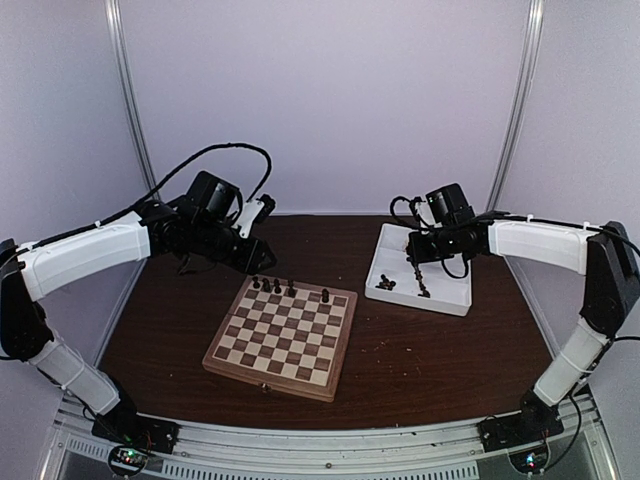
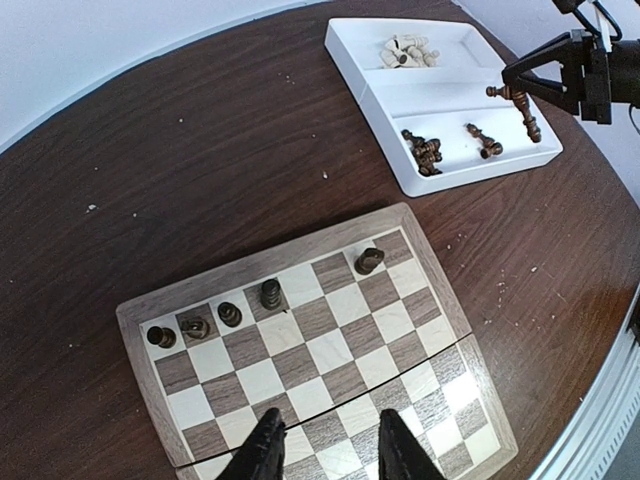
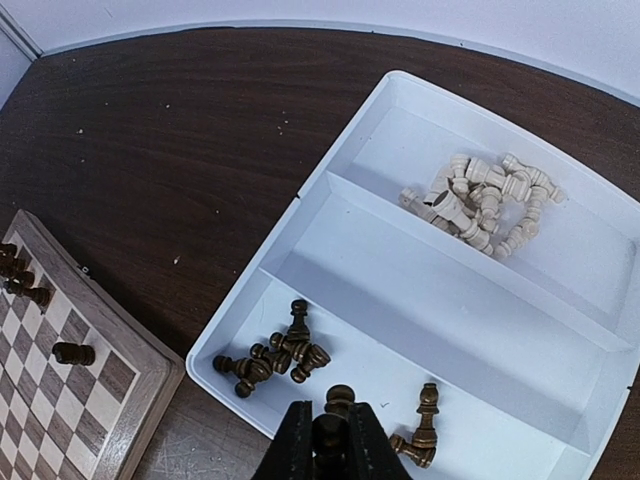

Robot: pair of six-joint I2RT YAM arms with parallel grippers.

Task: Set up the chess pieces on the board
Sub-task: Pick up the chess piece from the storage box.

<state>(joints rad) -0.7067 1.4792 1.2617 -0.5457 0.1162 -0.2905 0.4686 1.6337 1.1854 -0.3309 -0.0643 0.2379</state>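
**Where things sit**

Your board (image 1: 280, 345) lies in the middle of the table (image 1: 420, 365). The tray (image 1: 447, 288) lies to its right, a bit further back. Five pieces (image 1: 277, 287) stand on the board's far row: four side by side from the left corner, and a lone piece (image 1: 325, 296) further right. In the tray, pale pieces (image 3: 480, 200) lie in the far part and dark pieces (image 3: 275, 355) in the near part. The right gripper (image 3: 332, 428) holds one piece (image 3: 338, 400) above that near part.
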